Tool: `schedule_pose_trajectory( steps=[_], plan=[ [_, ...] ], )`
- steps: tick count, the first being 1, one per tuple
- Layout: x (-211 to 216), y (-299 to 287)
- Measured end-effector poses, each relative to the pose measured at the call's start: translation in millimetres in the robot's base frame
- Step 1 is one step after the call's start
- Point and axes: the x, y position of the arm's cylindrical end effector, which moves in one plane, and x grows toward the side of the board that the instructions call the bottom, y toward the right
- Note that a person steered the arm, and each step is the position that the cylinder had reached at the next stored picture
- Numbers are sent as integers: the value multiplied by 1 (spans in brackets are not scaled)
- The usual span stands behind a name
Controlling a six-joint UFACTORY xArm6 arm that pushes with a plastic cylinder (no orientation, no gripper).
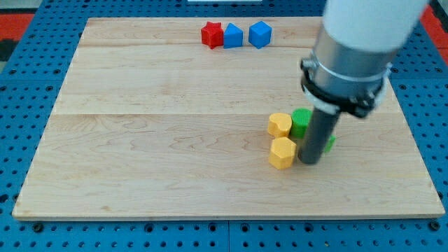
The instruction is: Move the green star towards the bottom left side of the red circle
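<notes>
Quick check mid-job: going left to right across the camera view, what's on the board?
Red star block → blue block → blue block → yellow block and yellow block, nearly level → green block → my tip, right of the yellow pair.

wooden board point(140, 140), red star point(211, 34), two blue blocks point(233, 36), two yellow blocks point(279, 124)

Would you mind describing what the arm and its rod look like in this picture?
The arm is a thick white cylinder ending in a grey metallic collar ringed by a black clamp band. Below it hangs a straight dark rod, round in section, down to my tip. No cables or markings show.
</notes>
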Motion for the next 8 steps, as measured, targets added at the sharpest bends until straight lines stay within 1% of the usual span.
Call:
schedule_pose_trajectory(
  steps=[1, 2, 3, 4, 5, 6, 7, 8],
  plan=[
    [-29, 0],
    [-12, -18],
    [4, -15],
    [-6, 26],
    [-55, 23],
    [-82, 35],
    [-119, 36],
    [-174, 15]
  ],
)
